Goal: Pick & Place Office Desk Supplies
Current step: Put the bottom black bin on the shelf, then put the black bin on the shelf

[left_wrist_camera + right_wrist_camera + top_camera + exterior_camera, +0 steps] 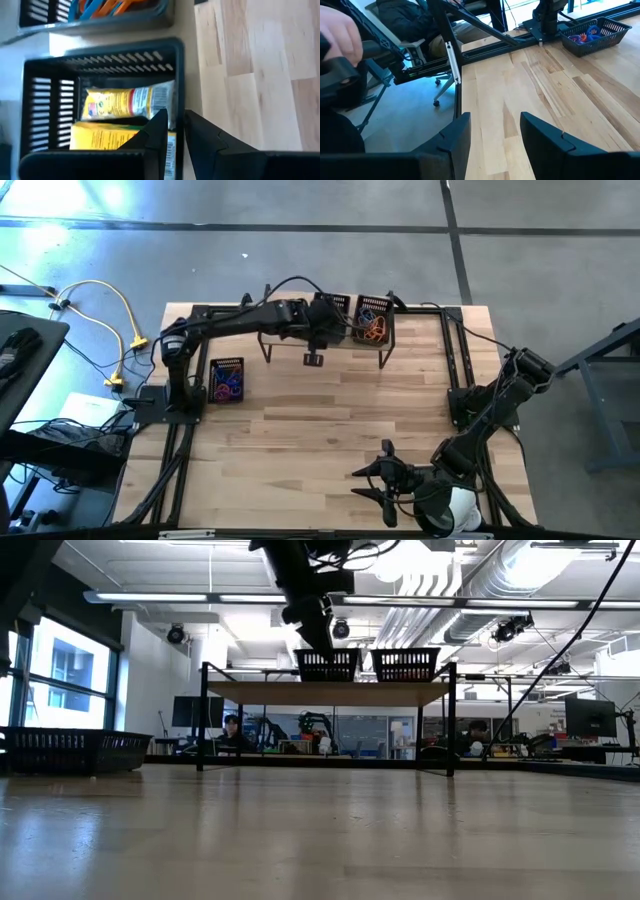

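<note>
Two black mesh baskets stand on a raised stand at the table's far side. One of them holds yellow-and-white packets, which lie on its floor. The other holds orange and blue items. My left gripper hangs over the packet basket, slightly open, with the basket's rim between its fingers. My right gripper stands open and empty above the table near its near right edge.
A third black basket with purple and blue loops stands at the table's left side. A white tape roll lies beside the right arm at the near right corner. Bare wood spans the table's middle. People sit beyond the table.
</note>
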{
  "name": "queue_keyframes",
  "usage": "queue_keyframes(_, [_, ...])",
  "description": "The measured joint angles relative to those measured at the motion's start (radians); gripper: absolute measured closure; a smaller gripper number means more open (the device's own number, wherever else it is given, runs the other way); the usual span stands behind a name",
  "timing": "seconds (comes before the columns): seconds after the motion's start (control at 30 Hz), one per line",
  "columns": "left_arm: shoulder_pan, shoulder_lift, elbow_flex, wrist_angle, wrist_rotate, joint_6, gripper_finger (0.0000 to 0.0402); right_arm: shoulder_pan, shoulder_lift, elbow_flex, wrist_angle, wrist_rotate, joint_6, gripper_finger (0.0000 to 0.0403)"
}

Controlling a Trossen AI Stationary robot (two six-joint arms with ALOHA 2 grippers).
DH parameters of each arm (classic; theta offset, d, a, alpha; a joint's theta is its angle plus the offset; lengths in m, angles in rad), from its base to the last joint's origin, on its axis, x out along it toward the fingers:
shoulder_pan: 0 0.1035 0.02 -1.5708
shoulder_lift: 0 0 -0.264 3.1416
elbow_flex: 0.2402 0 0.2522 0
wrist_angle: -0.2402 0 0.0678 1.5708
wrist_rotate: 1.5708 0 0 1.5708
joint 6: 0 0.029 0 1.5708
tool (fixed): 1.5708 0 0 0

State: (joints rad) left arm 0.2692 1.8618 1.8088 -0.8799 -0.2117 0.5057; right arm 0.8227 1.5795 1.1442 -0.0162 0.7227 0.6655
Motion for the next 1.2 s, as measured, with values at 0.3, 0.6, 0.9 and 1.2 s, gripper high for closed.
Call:
queue_keyframes(0.3, [-0.069, -0.001, 0.0, 0.054, -0.116, 0.02, 0.0343, 0.0, 0.0, 0.0, -0.001, 0.0, 0.0, 0.0243])
queue_keyframes(0.6, [-0.209, -0.089, 0.0, -0.222, -0.139, -0.238, 0.0343, 0.002, 0.0, 0.0, -0.003, -0.077, -0.088, 0.0243])
queue_keyframes(0.9, [-0.365, -0.223, 0.0, -0.561, -0.138, -0.442, 0.0343, -0.008, 0.0, -0.001, -0.002, -0.109, -0.199, 0.0243])
queue_keyframes(1.2, [-0.478, -0.276, -0.011, -0.689, -0.021, -0.76, 0.0343, -0.021, 0.0, -0.001, -0.003, -0.18, -0.287, 0.0243])
